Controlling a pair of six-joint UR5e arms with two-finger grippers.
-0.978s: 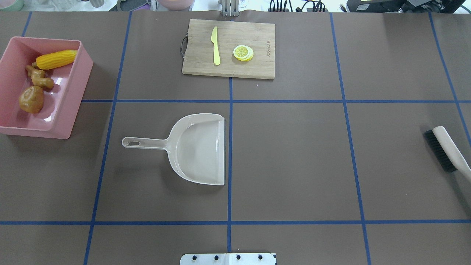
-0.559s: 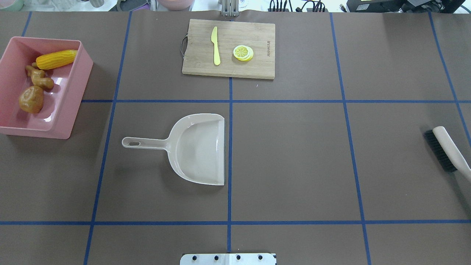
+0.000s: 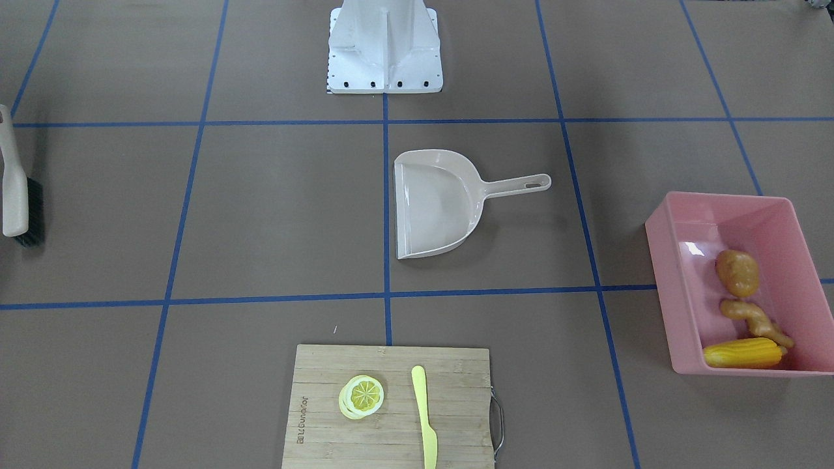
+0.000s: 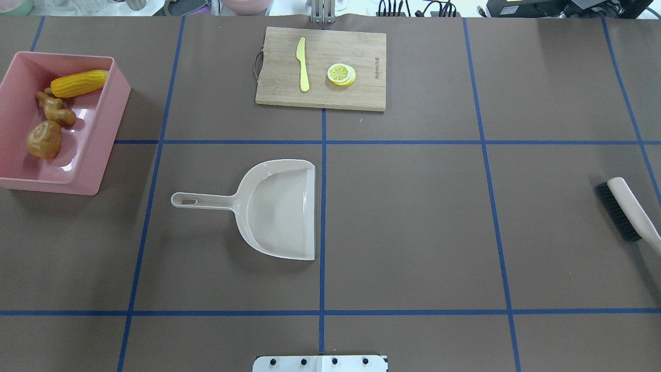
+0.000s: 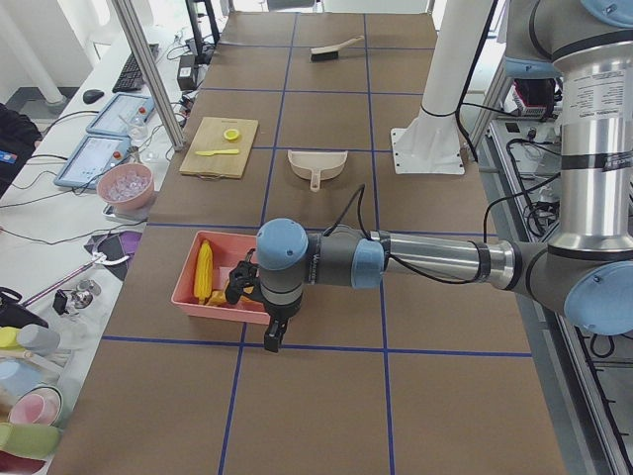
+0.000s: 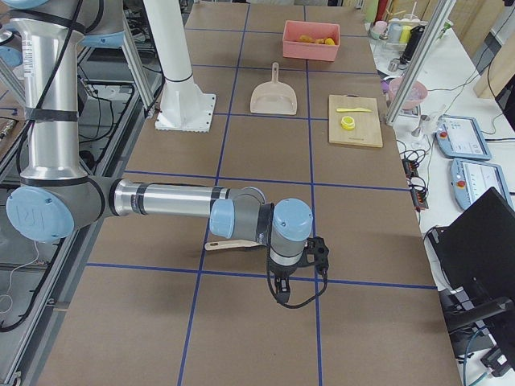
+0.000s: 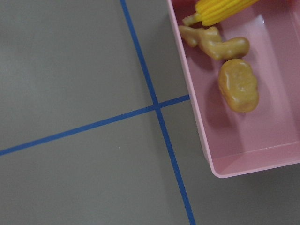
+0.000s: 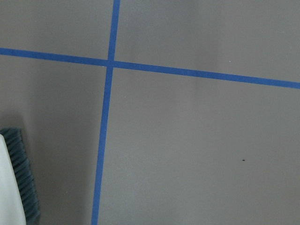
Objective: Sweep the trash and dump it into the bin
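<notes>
The pink bin (image 4: 107,129) stands at the table's left edge and holds the trash: a yellow corn cob (image 4: 79,83), a tan ginger root (image 4: 56,109) and a brown potato (image 4: 44,139). The left wrist view looks down on the bin's corner (image 7: 206,122) with the potato (image 7: 238,84) and ginger (image 7: 218,43) inside. My left gripper (image 5: 271,341) shows only in the exterior left view, hanging beside the bin's near side; it is open. My right gripper (image 6: 279,291) shows only in the exterior right view, next to the brush; it is open.
A beige dustpan (image 4: 279,206) lies empty near the table's middle, handle pointing left. A brush (image 4: 627,209) with dark bristles lies at the right edge. A wooden cutting board (image 4: 361,93) at the far middle carries a pale yellow knife (image 4: 302,64) and a lemon slice (image 4: 341,74).
</notes>
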